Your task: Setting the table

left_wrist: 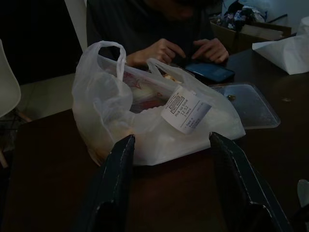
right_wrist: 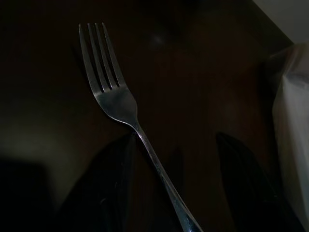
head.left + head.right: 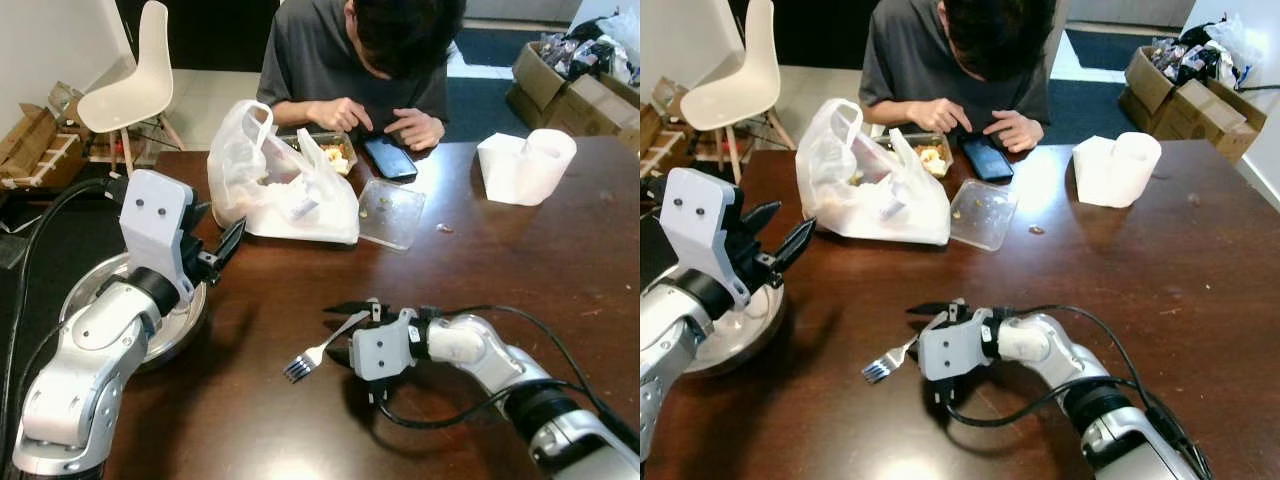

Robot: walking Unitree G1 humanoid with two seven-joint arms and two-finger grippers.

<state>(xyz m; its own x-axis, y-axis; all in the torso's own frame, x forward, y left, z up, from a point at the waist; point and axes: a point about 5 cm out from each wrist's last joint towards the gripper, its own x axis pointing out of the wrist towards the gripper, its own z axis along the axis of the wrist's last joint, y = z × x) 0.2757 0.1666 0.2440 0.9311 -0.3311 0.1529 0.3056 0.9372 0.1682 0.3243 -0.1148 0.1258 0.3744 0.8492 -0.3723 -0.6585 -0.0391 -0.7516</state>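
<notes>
- Your right gripper (image 3: 341,331) lies low over the near middle of the table (image 3: 520,260), its two black fingers spread either side of the fork (image 3: 318,352) handle, one on the far side and one on the near side. The wrist view is dim, so I cannot be sure whether either finger touches the handle; the jaws look open rather than clamped.
- The fork lies flat on the wood, tines pointing to the near left, just right of the metal plate (image 3: 732,340) at the table's left edge.
- If you mean to set the fork beside the plate, keep the handle centred between the fingers before you close; a thin handle lying flat will likely slip or pivot if pinched off-centre.
- Bring the fingertips right down to the wood, or they may ride over the handle.
- Your right forearm lies nearly level, reaching in from the near right, wrist pointing left.
- Your left gripper (image 3: 222,247) hovers above the plate, fingers wide and empty, aimed at the white plastic bag (image 3: 280,180).
- A person (image 3: 360,60) sits at the far side, so keep any lift low.
</notes>
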